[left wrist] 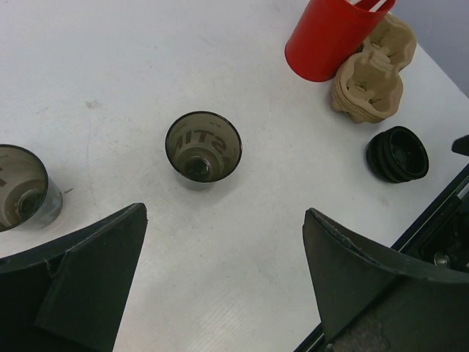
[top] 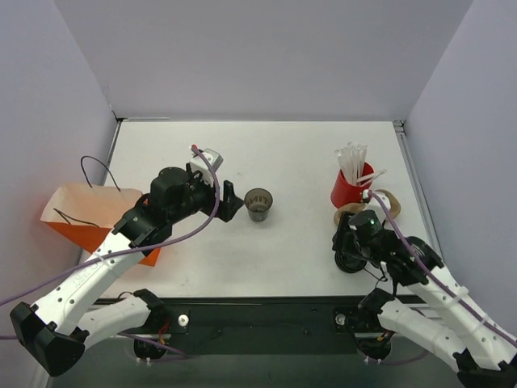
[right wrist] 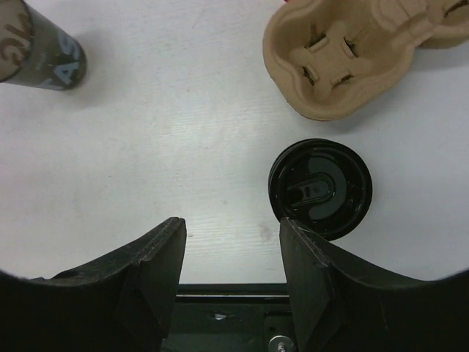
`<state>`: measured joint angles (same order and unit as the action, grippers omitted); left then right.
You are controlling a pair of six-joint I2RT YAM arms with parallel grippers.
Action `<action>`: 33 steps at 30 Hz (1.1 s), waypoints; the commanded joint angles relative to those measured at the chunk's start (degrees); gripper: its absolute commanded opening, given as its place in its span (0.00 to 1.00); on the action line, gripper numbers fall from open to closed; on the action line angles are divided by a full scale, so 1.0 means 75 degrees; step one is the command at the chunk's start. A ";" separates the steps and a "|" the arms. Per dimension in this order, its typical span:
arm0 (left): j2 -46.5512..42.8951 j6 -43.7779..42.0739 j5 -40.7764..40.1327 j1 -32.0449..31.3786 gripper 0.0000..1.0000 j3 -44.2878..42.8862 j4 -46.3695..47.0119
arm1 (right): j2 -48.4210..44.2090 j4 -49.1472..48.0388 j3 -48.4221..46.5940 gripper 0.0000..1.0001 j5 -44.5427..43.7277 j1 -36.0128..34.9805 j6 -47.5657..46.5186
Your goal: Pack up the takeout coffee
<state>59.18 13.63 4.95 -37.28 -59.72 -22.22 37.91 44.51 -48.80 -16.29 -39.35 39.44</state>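
- Open cup [left wrist: 203,147], ahead of the left gripper [left wrist: 226,213]: reversed pale letters, roughly "STIN".
- Corner cup [right wrist: 37,45], far left of the right gripper [right wrist: 231,221]: "AS", the rest cut off.

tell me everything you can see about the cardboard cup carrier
The cup carrier is tan moulded pulp, matte and fibrous looking. It lies flat on the white table with its wells facing up. The wells in view are empty, and one shows notched flaps around its opening. It sits close beside the red cup on the table's right side. Whether the two touch I cannot tell.

Left claw [left wrist: 226,220], right claw [right wrist: 233,227]: agape.
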 commanded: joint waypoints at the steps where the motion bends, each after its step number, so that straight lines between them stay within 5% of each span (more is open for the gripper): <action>1: -0.0460 -0.0609 0.0453 0.0060 0.97 0.0638 0.1157 | 0.0803 0.0171 0.0248 0.54 -0.0476 0.0102 0.0284; 13: -0.0730 -0.0657 0.0629 0.0060 0.97 0.1377 0.1486 | 0.1730 -0.0789 0.1255 0.47 0.0894 0.1649 -0.0477; 33: -0.0765 -0.0962 0.0266 -0.0104 0.90 0.1365 0.1240 | 0.2469 -0.1774 0.1947 0.36 0.1317 0.1884 -0.0396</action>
<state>53.54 7.49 7.09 -37.78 -48.66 -14.41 55.55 31.75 -34.81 -6.28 -25.80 35.99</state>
